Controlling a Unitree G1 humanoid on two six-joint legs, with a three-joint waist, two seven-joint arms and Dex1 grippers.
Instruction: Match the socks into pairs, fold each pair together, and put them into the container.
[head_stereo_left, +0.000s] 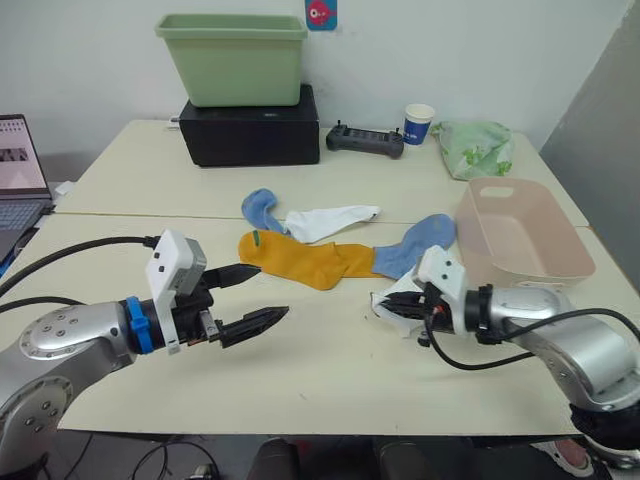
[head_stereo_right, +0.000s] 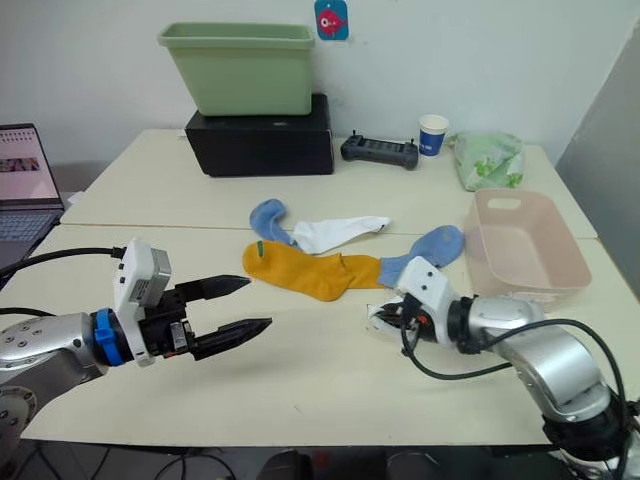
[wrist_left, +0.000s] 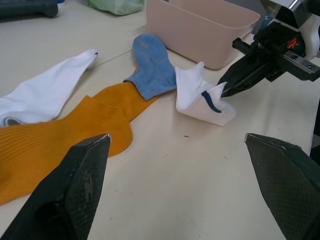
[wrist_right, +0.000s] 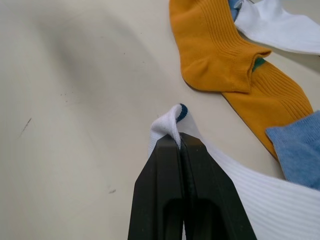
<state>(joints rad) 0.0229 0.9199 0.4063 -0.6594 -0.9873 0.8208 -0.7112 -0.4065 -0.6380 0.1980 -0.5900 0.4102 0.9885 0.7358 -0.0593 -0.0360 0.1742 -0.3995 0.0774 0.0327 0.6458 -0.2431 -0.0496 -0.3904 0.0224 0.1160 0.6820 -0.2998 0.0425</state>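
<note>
1. Near the surface's front edge, right of middle, a crumpled white sock is pinched by the right tool, fingers pressed together on its cuff.
2. Just behind lie mustard-yellow socks, two light blue socks and another white one.
3. At the right edge sits the pink container.
4. Left tool hovers spread, holding nothing.

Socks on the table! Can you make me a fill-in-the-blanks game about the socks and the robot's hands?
1. The right gripper is shut on a ____ sock.
2. The left gripper hovers above the table with its jaws ____.
3. The two mustard-yellow socks lie between two light ____ socks.
4. The pink basket has ____ socks in it.

Missing words: white; open; blue; no
</note>
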